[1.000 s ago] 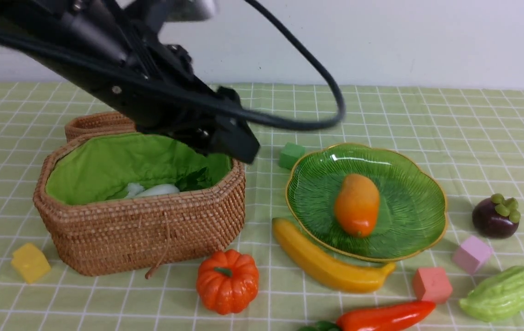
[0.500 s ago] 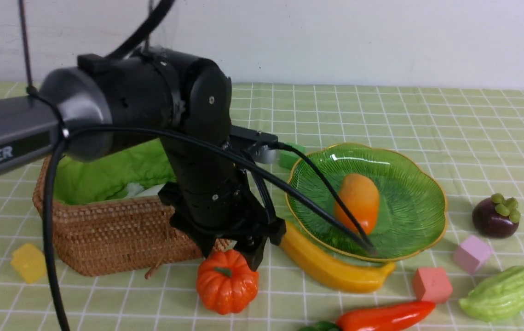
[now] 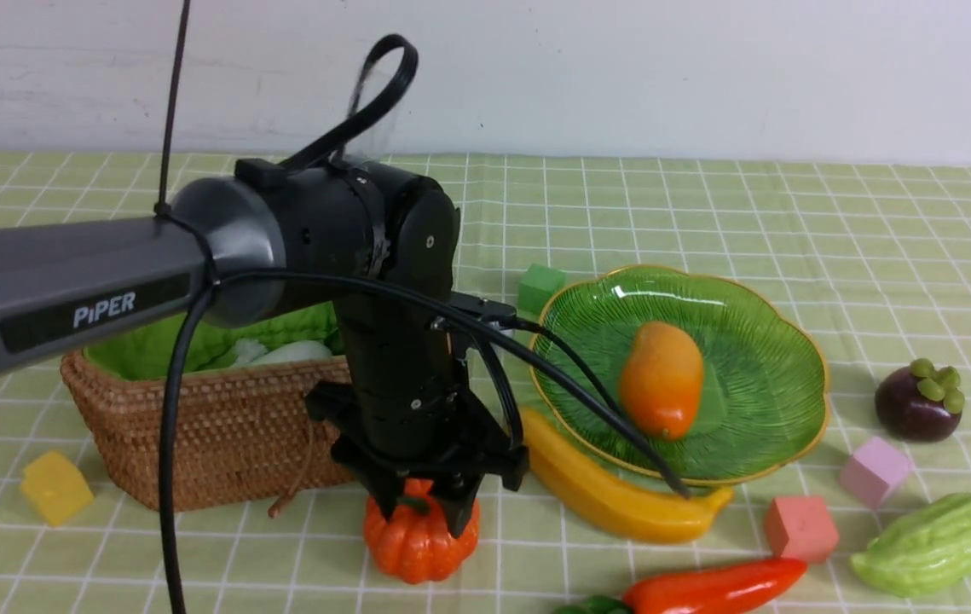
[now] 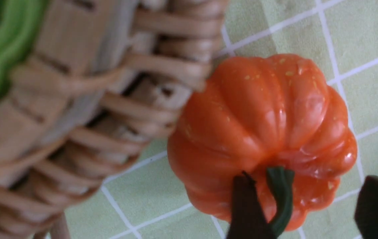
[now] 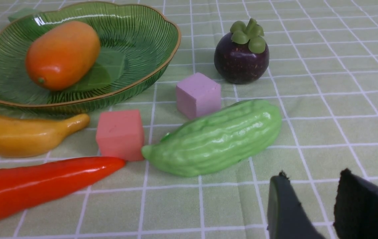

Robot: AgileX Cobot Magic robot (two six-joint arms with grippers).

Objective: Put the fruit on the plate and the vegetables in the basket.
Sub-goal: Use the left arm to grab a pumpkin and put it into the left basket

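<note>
Pumpkin (image 3: 413,553) upright just beside basket (image 3: 221,426), stem pointing up (squat and round, short axis vertical); straddled from above by left gripper (image 3: 423,512), jaws partly open, not gripping it.

The left arm (image 3: 110,281) is stretching low across the basket (image 3: 221,435), hiding much of its opening. The left gripper (image 3: 425,512) is standing over the pumpkin (image 3: 417,550), which is sitting just beside the basket wall, with the banana (image 3: 613,503) lying close on its other side. Further right, the pepper (image 3: 715,587), pink cube (image 3: 800,527), lilac cube (image 3: 875,471) and gourd (image 3: 933,543) are crowding together. Open cloth is lying between the right gripper (image 5: 311,179) and the gourd, and behind the plate (image 3: 758,409).
</note>
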